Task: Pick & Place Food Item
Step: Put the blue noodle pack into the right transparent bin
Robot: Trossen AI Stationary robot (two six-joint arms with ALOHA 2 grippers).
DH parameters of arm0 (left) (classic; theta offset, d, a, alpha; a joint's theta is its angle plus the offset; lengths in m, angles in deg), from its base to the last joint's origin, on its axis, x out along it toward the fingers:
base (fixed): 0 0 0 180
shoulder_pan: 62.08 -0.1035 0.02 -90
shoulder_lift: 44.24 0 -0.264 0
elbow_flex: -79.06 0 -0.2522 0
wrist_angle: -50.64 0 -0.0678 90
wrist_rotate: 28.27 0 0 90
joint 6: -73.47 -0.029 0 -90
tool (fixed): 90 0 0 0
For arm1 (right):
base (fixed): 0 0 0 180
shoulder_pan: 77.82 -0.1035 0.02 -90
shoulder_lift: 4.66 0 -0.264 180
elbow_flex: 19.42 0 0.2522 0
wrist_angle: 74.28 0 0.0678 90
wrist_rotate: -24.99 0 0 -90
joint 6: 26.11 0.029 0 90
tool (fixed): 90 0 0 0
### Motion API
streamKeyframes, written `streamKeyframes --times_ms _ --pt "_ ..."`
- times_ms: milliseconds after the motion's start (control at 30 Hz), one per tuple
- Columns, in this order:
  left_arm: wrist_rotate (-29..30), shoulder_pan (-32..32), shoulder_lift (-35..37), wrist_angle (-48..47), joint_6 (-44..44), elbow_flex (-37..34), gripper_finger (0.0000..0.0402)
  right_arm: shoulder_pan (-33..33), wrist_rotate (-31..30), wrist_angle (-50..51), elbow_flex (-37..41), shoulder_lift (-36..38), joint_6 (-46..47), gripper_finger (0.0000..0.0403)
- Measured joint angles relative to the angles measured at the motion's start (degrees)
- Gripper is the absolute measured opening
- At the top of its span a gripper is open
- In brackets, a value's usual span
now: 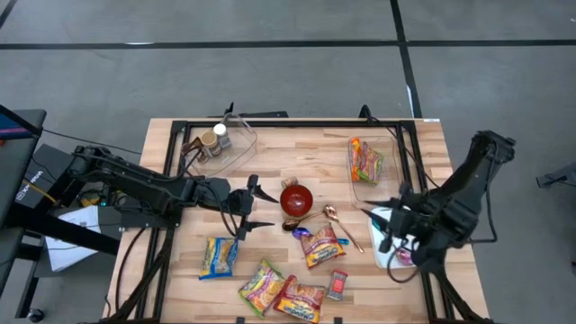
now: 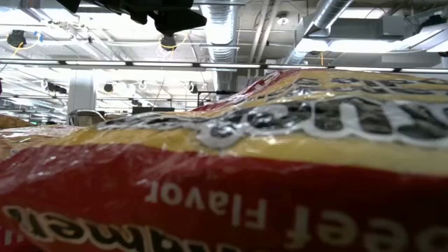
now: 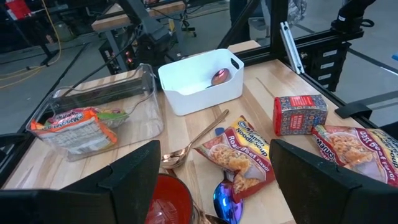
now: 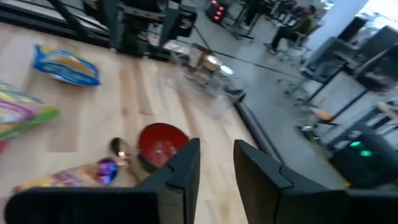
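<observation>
Pale wood formed the table [image 1: 270, 148], with snack packets scattered over its near half. The left gripper [image 1: 255, 205] was held nearly level, well above the table, with its fingers spread wide and nothing between them. Just ahead of its tips sat a red bowl [image 1: 296, 199], and past that a yellow noodle packet [image 3: 238, 154] lay flat beside a copper spoon [image 1: 340, 225]. That packet looked the likeliest food item to pick next, though this is a guess. To do it well, the fingers should straddle the packet's narrow width, drop squarely, and close on the body, not a crinkly edge, clearing the bowl rim on the way.

The left arm reached in long and level from its side. The right arm was folded tall, its gripper [image 1: 389, 225] poised high above the far left corner of a white bin [image 3: 202, 83], fingers drawn nearly together and apparently empty. A small reddish item [image 3: 220, 77] already lay in that bin.
</observation>
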Motion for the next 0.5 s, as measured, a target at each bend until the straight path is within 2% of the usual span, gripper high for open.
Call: streamKeyframes --times_ms 100,233,400,500 --pt "-0.02 0.00 0.00 -0.02 -0.09 0.00 0.0296 3.40 0.96 -3.22 0.00 -1.47 -5.94 0.0091" --pt "-0.56 0.00 0.00 -0.19 -0.99 0.00 0.0296 7.46 5.23 -11.21 0.00 -3.87 -15.45 0.0091" --pt "-1.90 0.43 -0.01 -1.69 -1.18 0.04 0.0296 12.63 16.90 -24.87 0.00 -8.15 -30.58 0.0091" --pt "-1.84 1.17 0.00 -5.26 -1.16 0.04 0.0296 15.49 22.69 -28.70 0.00 -9.90 -35.21 0.0091"
